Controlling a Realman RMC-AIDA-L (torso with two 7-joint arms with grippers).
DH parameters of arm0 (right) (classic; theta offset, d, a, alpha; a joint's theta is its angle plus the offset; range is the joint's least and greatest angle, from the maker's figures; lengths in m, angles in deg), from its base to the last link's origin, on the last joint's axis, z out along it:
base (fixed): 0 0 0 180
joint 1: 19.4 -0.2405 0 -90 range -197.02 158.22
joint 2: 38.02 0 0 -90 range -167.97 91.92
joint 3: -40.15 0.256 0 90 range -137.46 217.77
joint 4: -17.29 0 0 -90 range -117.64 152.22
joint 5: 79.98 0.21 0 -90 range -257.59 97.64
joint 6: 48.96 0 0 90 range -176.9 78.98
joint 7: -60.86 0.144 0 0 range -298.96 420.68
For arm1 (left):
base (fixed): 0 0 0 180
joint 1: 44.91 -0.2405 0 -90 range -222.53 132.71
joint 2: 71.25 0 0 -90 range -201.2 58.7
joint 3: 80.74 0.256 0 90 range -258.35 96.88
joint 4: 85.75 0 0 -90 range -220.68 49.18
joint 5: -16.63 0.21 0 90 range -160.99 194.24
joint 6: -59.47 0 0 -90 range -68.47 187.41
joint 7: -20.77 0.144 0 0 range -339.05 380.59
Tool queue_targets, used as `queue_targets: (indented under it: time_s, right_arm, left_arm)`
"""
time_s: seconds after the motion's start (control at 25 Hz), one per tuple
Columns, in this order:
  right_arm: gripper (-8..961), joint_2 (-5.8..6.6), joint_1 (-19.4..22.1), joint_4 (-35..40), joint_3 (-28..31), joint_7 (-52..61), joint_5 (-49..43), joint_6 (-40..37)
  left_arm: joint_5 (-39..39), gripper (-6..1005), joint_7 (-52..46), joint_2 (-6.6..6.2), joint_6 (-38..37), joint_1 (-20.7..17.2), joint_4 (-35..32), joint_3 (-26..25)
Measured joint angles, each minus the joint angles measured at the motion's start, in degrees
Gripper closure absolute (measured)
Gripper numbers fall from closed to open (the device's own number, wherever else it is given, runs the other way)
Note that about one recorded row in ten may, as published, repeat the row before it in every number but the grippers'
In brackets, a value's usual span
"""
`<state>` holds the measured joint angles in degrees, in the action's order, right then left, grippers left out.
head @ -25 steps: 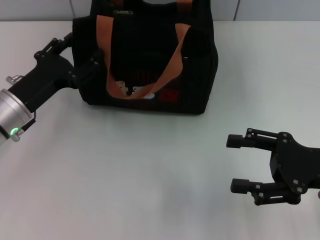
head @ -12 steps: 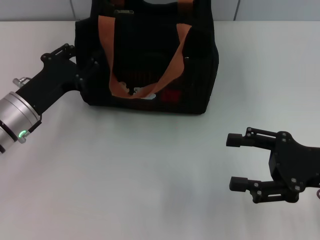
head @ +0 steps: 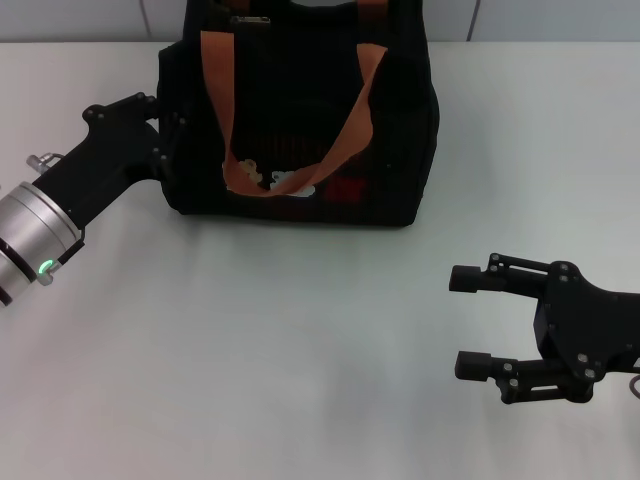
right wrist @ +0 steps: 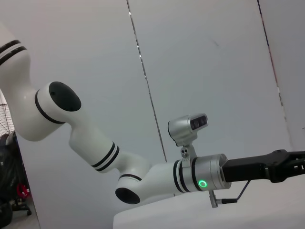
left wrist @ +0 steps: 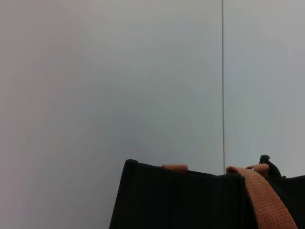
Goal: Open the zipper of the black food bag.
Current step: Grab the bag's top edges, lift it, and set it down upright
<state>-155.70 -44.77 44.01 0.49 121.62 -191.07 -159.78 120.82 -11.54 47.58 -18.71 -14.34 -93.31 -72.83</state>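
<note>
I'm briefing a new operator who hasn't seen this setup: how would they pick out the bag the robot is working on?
On the white table, look to the far side, just beside the left gripper. There stands the boxy black fabric food bag, upright. Its orange-brown webbing handle draped down the front, above small white and red print marks, sets it apart; the right gripper is open, well clear of it.

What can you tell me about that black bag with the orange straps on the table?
The black food bag is a boxy tote of dark, ribbed-looking fabric, standing upright at the far side of the white table. One orange-brown webbing handle droops over its front, where small pale and red printed marks show. The left gripper is pressed against its left end; nothing else touches it. Its zipper cannot be made out.
</note>
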Motion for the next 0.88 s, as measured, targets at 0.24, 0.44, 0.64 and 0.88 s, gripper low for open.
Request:
queue_targets:
  time_s: [0.24,0.44,0.64,0.88]
  right_arm:
    - [128,-0.08,-0.1,0.0,0.03,0.03,-0.03,0.0]
    - [129,-0.12,-0.12,0.0,0.03,0.06,-0.03,-0.01]
    - [130,-0.27,-0.12,0.0,0.03,0.07,-0.03,-0.01]
    - [131,-0.4,-0.2,0.0,0.03,0.07,-0.08,-0.02]
  left_arm:
    - [-0.36,858,0.03,-0.05,-1.14,-0.34,-0.02,0.0]
    - [-0.45,881,0.05,-0.08,-1.46,-0.75,-0.15,0.0]
    - [-0.55,883,0.12,-0.09,-1.45,-0.81,-0.11,0.0]
    - [-0.57,884,0.14,-0.11,-1.79,-0.93,-0.16,0.0]
